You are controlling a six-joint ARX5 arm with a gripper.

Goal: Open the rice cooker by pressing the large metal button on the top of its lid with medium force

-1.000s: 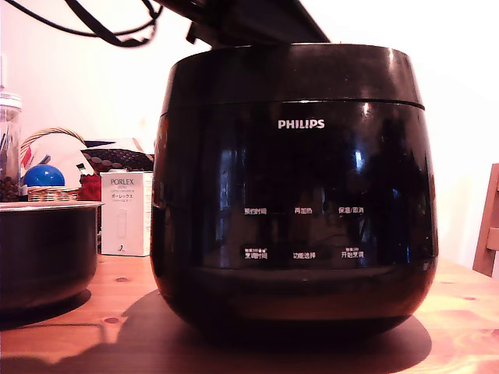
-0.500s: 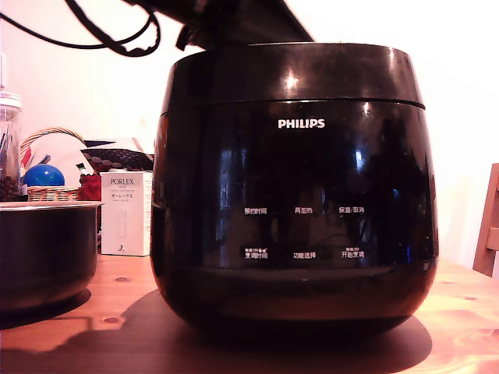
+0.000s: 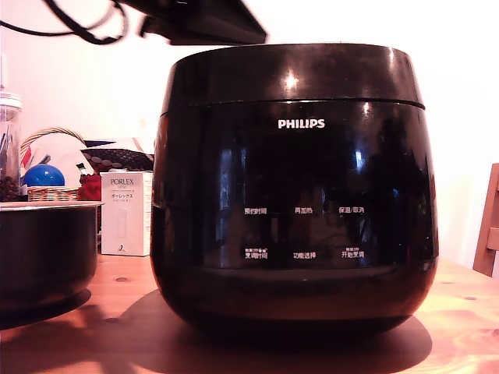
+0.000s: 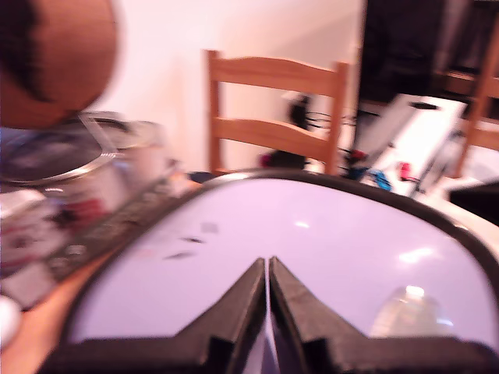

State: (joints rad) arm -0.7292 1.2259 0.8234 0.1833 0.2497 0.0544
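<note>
The glossy black rice cooker with a white PHILIPS logo fills the exterior view, its lid down and closed. Part of my arm shows above the lid toward the exterior view's left. In the blurred wrist view the lid's top reflects pale light, and my gripper hovers over it with both fingers pressed together, holding nothing. A rounded metal button sits on the lid beside the fingers, apart from them.
A dark pot with a steel rim stands at the exterior view's left on the wooden table. Behind it are a white PORLEX box, a basket with a blue ball and a jar. A wooden chair stands beyond the cooker.
My arm has slid toward the exterior view's left and slightly up over the last second. The cooker and its lid have not moved.
</note>
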